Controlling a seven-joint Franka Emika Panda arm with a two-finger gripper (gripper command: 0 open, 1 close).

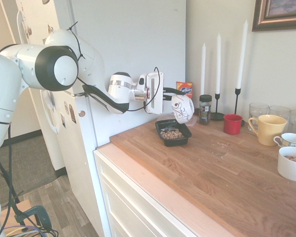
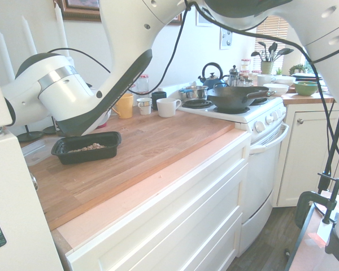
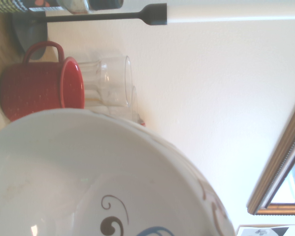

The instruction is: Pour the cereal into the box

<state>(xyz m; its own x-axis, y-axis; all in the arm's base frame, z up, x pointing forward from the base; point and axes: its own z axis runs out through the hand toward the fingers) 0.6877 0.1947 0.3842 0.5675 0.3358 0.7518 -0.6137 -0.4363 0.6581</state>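
My gripper (image 1: pixel 174 94) is shut on the rim of a white swirl-patterned bowl (image 1: pixel 183 108), holding it tipped on its side just above the far end of the box (image 1: pixel 176 143). The box is a shallow black tray on the wooden counter. The cereal (image 1: pixel 171 134) lies in it as a small tan-brown heap. The second exterior view shows the box (image 2: pixel 85 157) and the cereal (image 2: pixel 86 148) under my arm, with the gripper hidden. Up close in the wrist view, the bowl (image 3: pixel 88 172) looks bare inside.
Behind the bowl stand an orange packet (image 1: pixel 184 88), a dark-lidded jar (image 1: pixel 204 109) and tall white candles (image 1: pixel 218 69). A red mug (image 1: pixel 232 124), yellow mug (image 1: pixel 268 129), glasses and white cups (image 1: pixel 291 163) crowd the right. Crumbs (image 1: pixel 222 145) dot the counter. A stove with a wok (image 2: pixel 231 97) adjoins.
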